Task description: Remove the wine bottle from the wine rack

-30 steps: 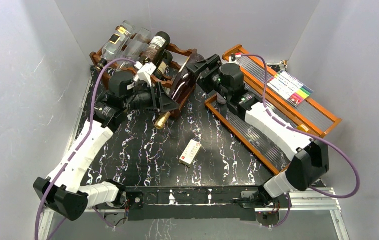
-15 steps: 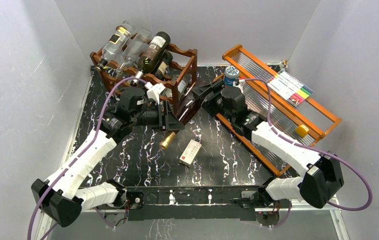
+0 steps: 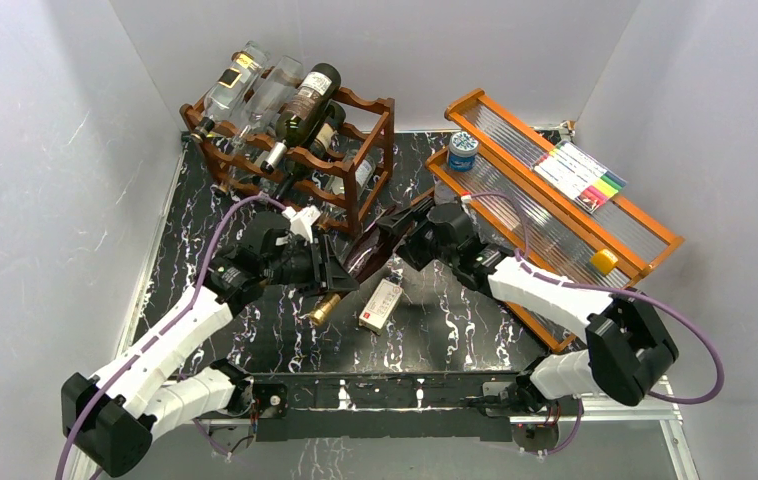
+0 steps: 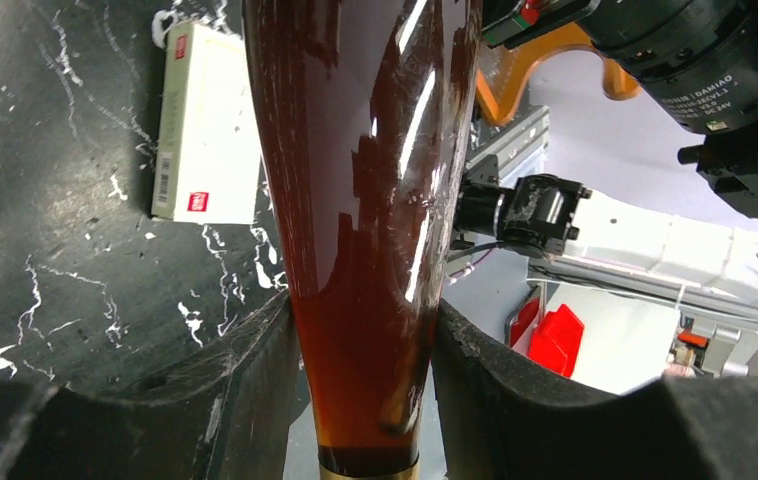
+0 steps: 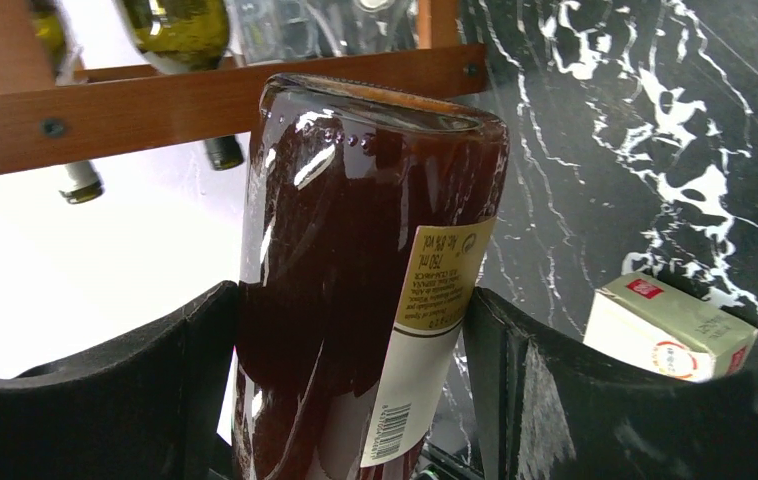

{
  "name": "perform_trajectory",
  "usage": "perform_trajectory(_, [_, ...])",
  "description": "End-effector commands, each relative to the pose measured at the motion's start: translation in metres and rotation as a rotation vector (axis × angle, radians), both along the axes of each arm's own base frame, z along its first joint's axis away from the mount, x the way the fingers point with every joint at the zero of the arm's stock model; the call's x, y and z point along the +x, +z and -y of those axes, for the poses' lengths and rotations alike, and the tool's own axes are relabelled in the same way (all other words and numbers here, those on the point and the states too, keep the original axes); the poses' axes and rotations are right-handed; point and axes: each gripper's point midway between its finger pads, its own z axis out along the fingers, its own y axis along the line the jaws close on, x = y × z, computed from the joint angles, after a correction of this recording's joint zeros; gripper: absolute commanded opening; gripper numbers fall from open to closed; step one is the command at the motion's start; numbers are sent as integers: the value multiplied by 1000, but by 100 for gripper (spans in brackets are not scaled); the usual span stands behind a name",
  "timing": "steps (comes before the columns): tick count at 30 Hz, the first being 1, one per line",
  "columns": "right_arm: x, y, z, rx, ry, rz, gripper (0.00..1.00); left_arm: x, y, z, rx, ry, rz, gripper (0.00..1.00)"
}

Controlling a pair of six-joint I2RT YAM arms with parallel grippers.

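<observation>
Nearest the near edge of the surface (image 3: 285,345), the gold cap (image 3: 320,311) of the wine bottle (image 4: 360,230) points down and toward you. The small white box (image 3: 382,304) lies just beside it. If you lower the bottle straight from here, I reckon the cap end or the shoulder lands on that box and the bottle rolls.

The bottle itself hangs tilted over the middle of the surface, carried by both arms. Your left pincer (image 4: 363,400) is closed around the narrow part where the shoulder tapers into the neck, with a pad pressed on each side. That's the spot I'd worry about most: it's smooth glass on a cone, so any pull toward the cap could let it slide out.

Your right pincer (image 5: 355,380) is spread wide and clamped across the fat body, right over the label. With two grips on one rigid bottle, if the arms drift apart or twist differently, one of them probably loses it.

Further back, the bottle's base sits just beside the near right post of the wine rack (image 3: 388,140) in the far left corner. I can't tell if it's fully clear. Swing that end back and you could bump the frame and shake the other bottles (image 3: 305,100) stacked on top.
</observation>
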Motion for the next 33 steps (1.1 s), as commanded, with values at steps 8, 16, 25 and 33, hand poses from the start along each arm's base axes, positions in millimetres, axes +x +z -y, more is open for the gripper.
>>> perform_trajectory(8, [-8,-12,-29,-15,169,113,78,41,3,-6,-41,185,110,0])
perform_trajectory(16, [-7,-47,-23,-79,169,22,98,48,-13,-9,-84,262,117,0])
perform_trajectory(25, [0,-33,-12,-154,308,165,98,41,-23,-13,-60,262,78,0])
perform_trajectory(33, [-26,37,-20,-383,709,758,98,37,3,-13,-58,288,-4,0])
